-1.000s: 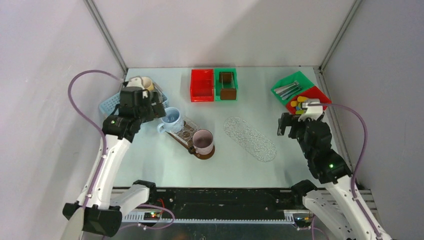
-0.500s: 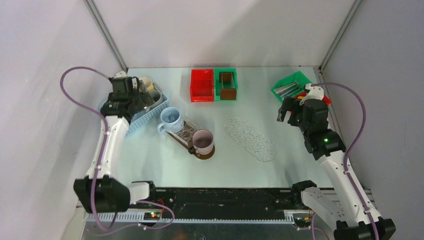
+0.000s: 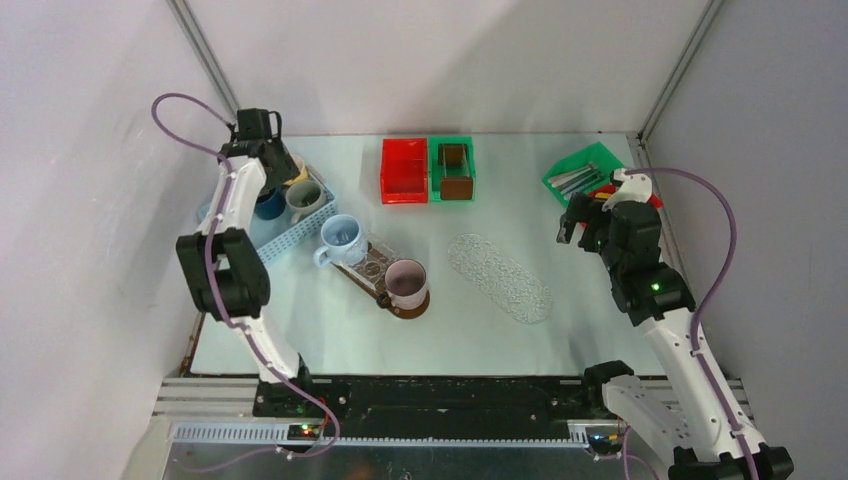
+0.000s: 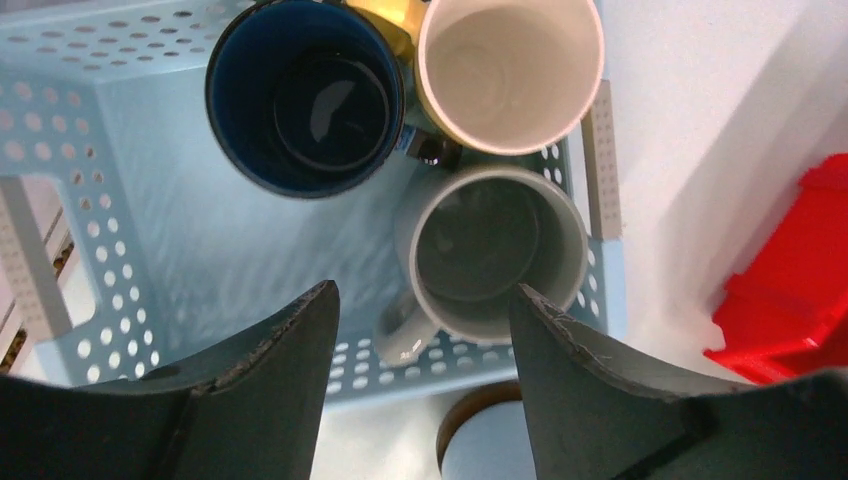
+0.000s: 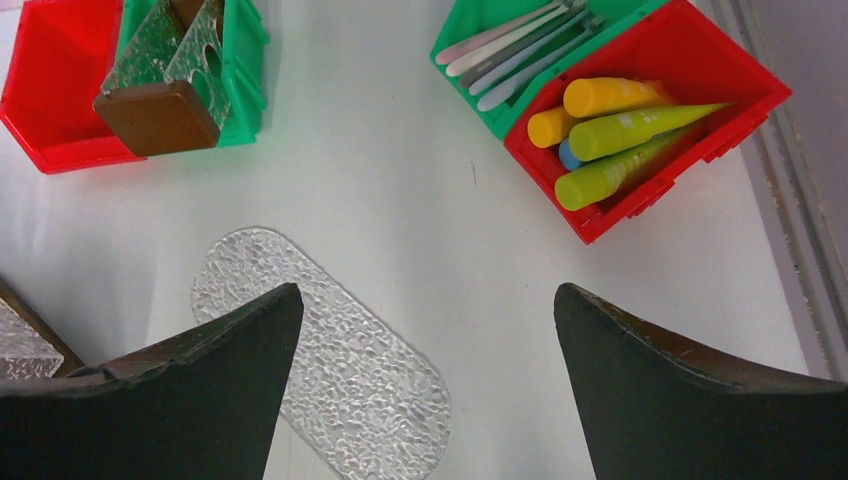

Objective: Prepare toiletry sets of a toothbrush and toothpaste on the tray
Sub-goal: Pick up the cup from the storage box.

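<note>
Pale toothbrushes (image 5: 520, 45) lie in a green bin at the back right; they also show in the top view (image 3: 575, 178). Yellow, lime green and blue toothpaste tubes (image 5: 620, 125) lie in the red bin beside it. The clear textured oval tray (image 3: 498, 277) lies mid-table with nothing on it; it also shows in the right wrist view (image 5: 320, 350). My right gripper (image 3: 572, 228) is open and empty, hovering between the tray and the bins (image 5: 428, 300). My left gripper (image 3: 268, 150) is open and empty above a basket of mugs (image 4: 420, 295).
A blue perforated basket (image 4: 130, 260) at the back left holds a navy, a white and a grey mug. A light blue mug (image 3: 340, 238) and a mauve mug (image 3: 406, 282) stand on coasters left of centre. A red bin (image 3: 403, 170) and a green bin (image 3: 453, 170) with brown holders stand at the back.
My left arm has swung back and down, so its gripper is now lower over the basket. My right gripper has barely moved.
</note>
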{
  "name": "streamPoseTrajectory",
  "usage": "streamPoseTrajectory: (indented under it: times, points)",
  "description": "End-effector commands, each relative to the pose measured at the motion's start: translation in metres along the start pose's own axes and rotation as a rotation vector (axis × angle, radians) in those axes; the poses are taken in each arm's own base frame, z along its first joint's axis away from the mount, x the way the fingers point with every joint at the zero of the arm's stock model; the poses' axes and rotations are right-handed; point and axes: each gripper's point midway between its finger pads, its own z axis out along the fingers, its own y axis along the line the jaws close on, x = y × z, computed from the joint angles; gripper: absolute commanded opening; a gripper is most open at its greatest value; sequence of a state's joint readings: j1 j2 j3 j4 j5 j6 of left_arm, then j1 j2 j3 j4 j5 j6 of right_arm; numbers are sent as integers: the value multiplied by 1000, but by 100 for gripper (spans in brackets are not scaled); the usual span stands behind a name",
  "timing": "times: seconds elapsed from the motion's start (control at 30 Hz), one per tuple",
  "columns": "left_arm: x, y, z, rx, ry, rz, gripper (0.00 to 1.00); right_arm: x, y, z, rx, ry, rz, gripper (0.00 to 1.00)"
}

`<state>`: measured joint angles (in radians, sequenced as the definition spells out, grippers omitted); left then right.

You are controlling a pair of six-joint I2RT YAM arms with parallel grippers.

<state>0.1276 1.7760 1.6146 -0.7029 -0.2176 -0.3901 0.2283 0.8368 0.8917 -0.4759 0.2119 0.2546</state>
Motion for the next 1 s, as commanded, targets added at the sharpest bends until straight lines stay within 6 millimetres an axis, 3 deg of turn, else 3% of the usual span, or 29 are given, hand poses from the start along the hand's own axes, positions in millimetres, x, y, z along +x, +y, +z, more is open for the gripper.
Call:
streamPoseTrajectory:
  times: [0.0, 0.3, 0.47, 0.57, 0.7, 0.8, 0.97]
  points:
    - [-9, 6, 18, -43, 24, 35, 67, -16, -4, -4, 15, -81, -5, 99]
    - [16, 7, 67, -64, 131, 55, 48, -13, -6, -5, 23, -80, -6, 99]
    - [30, 6, 84, -62, 176, 64, 40, -12, -8, -7, 28, -79, -4, 99]
    - [35, 3, 90, -51, 193, 64, 29, -11, -9, -9, 30, -80, -3, 99]
    - [34, 3, 86, -43, 196, 73, 13, -12, -10, -11, 31, -83, -5, 99]
    - [25, 3, 72, -34, 168, 77, 1, -14, -11, -16, 32, -94, -4, 99]
    - [4, 3, 43, -14, 102, 84, 0, -17, -13, -24, 30, -114, -2, 99]
